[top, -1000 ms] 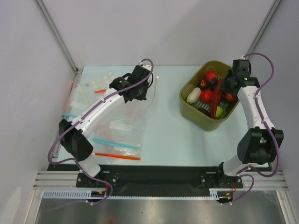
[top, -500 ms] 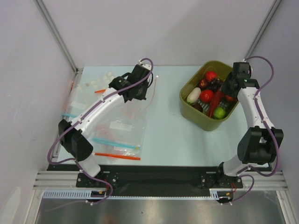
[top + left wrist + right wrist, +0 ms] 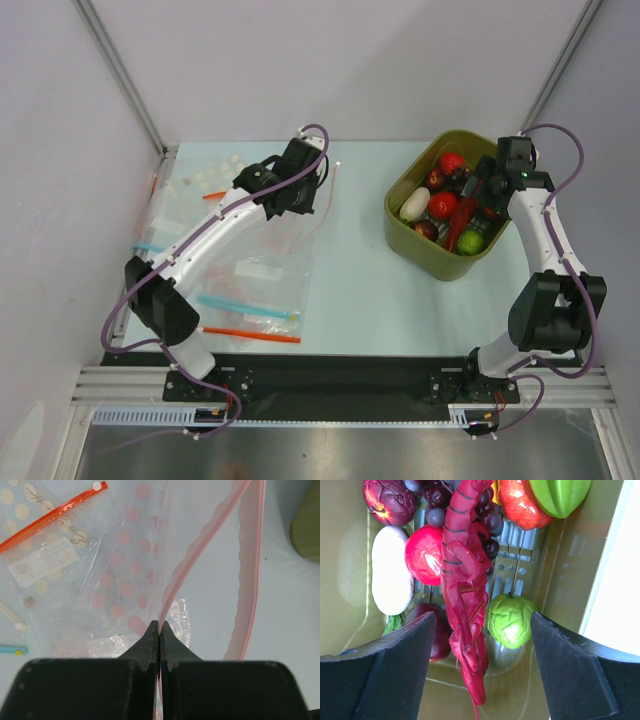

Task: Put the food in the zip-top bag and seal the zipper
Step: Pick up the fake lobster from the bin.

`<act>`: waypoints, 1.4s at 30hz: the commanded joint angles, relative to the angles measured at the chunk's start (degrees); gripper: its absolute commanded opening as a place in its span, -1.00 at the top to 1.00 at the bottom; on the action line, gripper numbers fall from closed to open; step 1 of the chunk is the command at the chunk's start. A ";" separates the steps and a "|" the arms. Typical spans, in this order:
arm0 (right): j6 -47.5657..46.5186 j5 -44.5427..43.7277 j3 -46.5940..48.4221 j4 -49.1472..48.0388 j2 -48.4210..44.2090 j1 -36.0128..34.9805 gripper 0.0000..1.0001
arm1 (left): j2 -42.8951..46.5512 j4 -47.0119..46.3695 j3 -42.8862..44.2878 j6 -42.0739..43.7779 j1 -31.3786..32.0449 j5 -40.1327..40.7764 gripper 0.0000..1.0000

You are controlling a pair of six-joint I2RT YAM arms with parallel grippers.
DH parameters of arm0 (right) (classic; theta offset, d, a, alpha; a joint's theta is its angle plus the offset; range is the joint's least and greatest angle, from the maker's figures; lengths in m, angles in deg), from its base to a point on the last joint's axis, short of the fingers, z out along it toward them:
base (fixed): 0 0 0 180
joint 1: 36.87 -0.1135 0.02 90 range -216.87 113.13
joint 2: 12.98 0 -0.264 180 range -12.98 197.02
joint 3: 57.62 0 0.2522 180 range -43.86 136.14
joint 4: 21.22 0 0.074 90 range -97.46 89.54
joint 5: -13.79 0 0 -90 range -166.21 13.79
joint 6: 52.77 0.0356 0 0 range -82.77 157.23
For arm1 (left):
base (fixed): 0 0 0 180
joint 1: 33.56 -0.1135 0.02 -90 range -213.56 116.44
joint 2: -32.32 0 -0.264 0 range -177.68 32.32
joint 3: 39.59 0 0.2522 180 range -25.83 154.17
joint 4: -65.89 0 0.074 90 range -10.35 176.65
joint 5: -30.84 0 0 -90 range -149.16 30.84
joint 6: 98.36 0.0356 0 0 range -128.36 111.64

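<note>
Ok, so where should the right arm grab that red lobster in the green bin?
Probably its slim segmented middle, coming straight down from above. The lobster lies topmost in the bin, long and narrow, running lengthwise between the open fingers of the right gripper, so closing across its width should catch it.

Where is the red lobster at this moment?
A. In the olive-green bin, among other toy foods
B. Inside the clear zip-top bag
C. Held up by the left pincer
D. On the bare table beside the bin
A: the lobster lies in the bin over other toy foods, and the right pincer is open around it, not gripping.
</note>
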 commanded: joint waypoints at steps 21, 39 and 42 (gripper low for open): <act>2.30 -14.93 -1.32 -2.05 7.35 -9.50 -0.44 | 3.10 -0.66 0.45 0.05 0.55 1.43 0.99; 1.77 -11.69 2.19 -2.32 1.48 -5.90 0.74 | 2.49 -0.13 2.55 2.07 0.55 2.22 0.99; 1.25 -7.21 2.99 -3.72 -2.39 -3.54 0.74 | 2.66 -0.40 2.73 2.51 0.55 2.13 0.99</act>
